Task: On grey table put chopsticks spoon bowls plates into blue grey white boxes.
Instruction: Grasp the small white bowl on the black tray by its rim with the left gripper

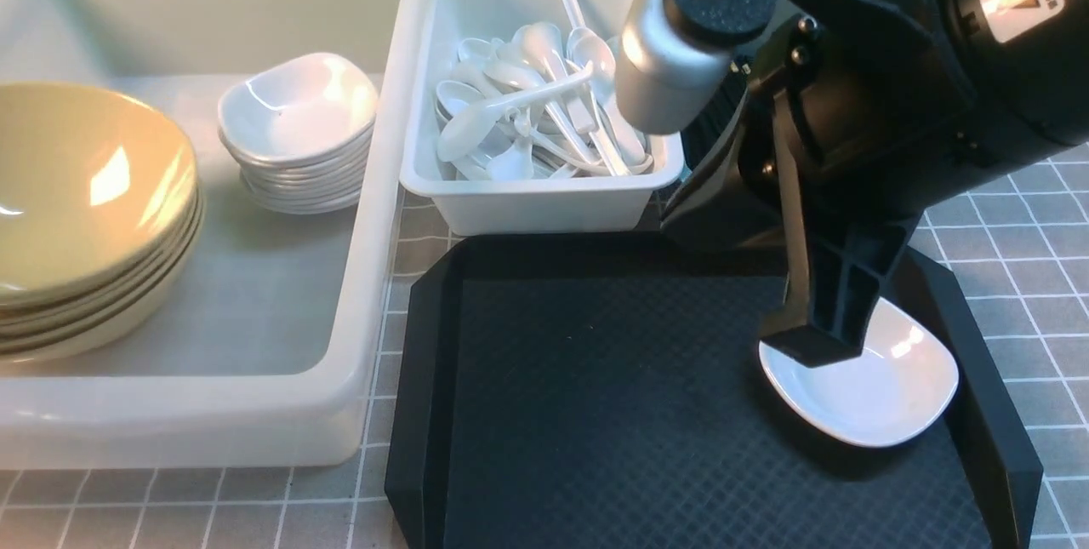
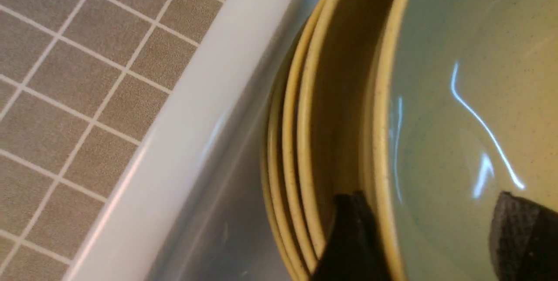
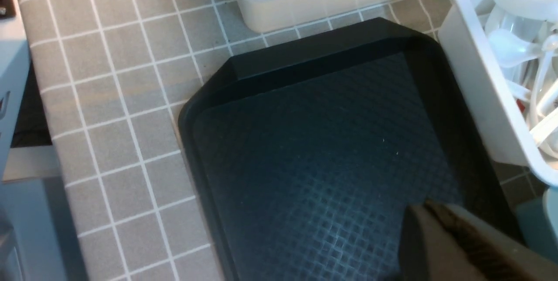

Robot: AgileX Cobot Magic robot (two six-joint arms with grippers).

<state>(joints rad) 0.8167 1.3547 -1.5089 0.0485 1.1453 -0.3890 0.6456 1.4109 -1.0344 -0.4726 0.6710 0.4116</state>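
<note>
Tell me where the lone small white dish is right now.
In the front view, the small glossy white rounded-square dish lies on the right side of the black diamond-textured tray, near its right rim, beneath the right end effector.

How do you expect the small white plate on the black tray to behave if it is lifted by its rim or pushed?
The plate looks glossy, so a pinch on its thin rim may slip. It looks like glazed ceramic: rigid, perhaps chipping if dropped. Being shallow and wide, it should slide rather than tip on the textured black tray.
</note>
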